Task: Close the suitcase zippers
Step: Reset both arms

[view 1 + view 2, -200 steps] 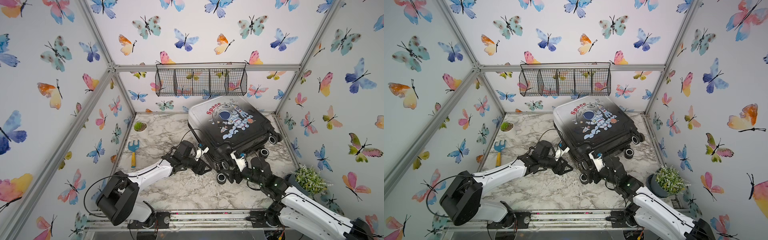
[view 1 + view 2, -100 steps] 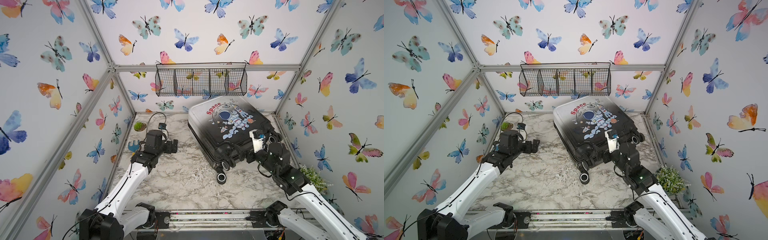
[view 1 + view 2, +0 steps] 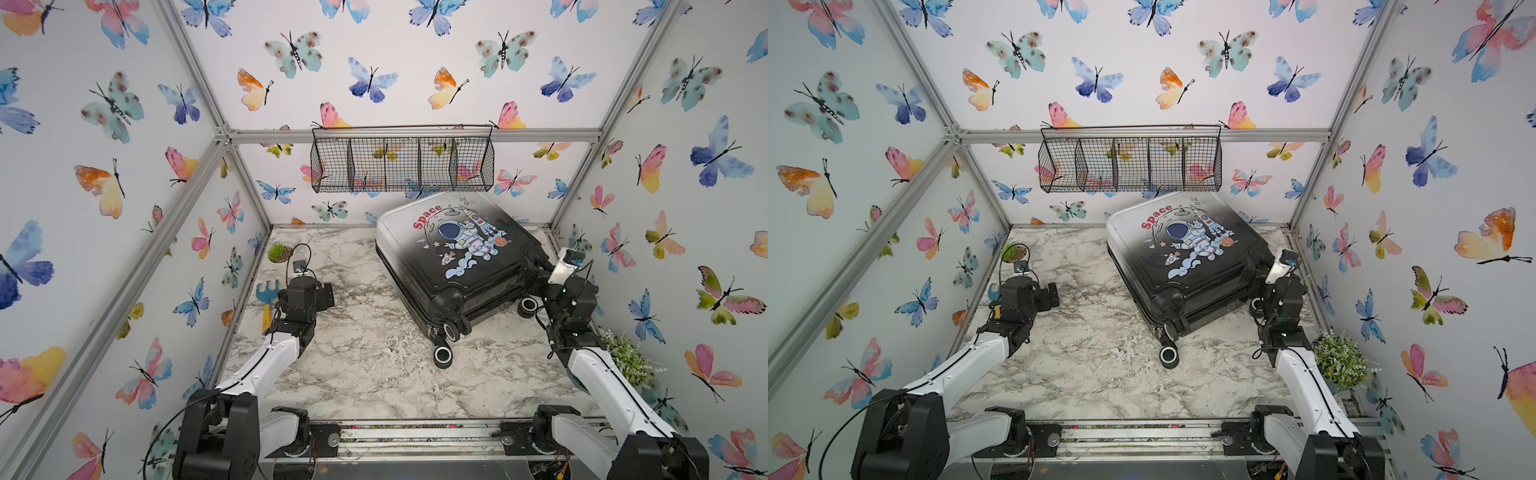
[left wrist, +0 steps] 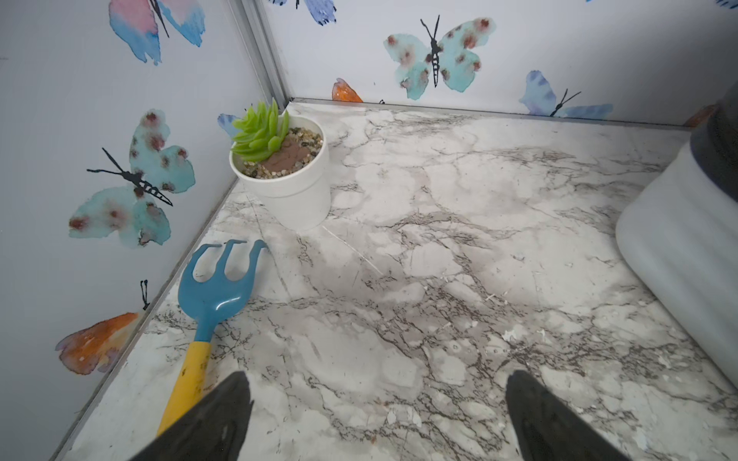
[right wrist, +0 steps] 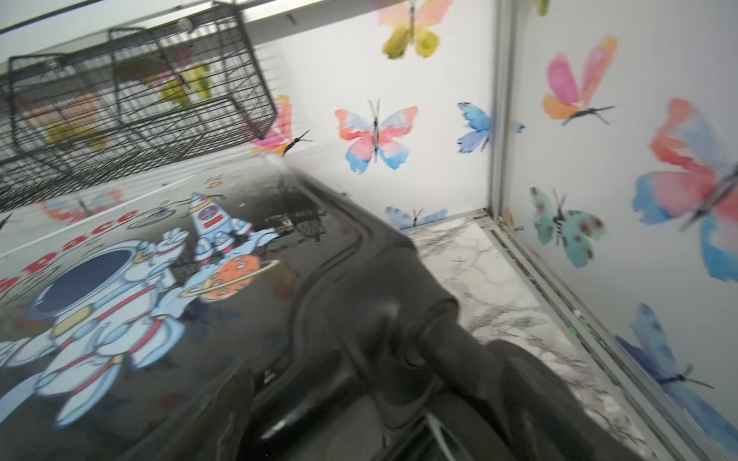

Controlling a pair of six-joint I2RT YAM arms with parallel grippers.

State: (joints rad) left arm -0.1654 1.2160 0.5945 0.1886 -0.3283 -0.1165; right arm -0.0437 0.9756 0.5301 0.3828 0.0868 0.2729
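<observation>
**Case shells together, left arm clear, zip end-state unclear**

Far left by the wall are a blue rake [image 3: 266, 293] and a small succulent pot [image 3: 277, 252]; neither is a task item. The left gripper [image 4: 375, 399] hangs near them over the bare table [image 3: 365, 374], fingers spread wide with nothing between. It is well apart from the case.

Centre-right, the suitcase [image 3: 453, 257] lies flat and skewed, astronaut side up. Its back end sits under the wire basket [image 3: 401, 160] and its wheels [image 3: 442, 355] point frontward. The shells look pressed together and no lining shows. The zippers [image 3: 432, 331] are a dark track round the rim, and small pulls seem to dangle at the front corner by a wheel. They are too small to tell whether the track is fully run.

The right gripper [image 3: 540, 270] sits at the case's right wheel-end corner. Its fingers are open, but the wrist view is blurred, so I cannot tell if they are touching.

Judgement: the task is late-stage, possibly done. What's left is checking that the pulls are home.
</observation>
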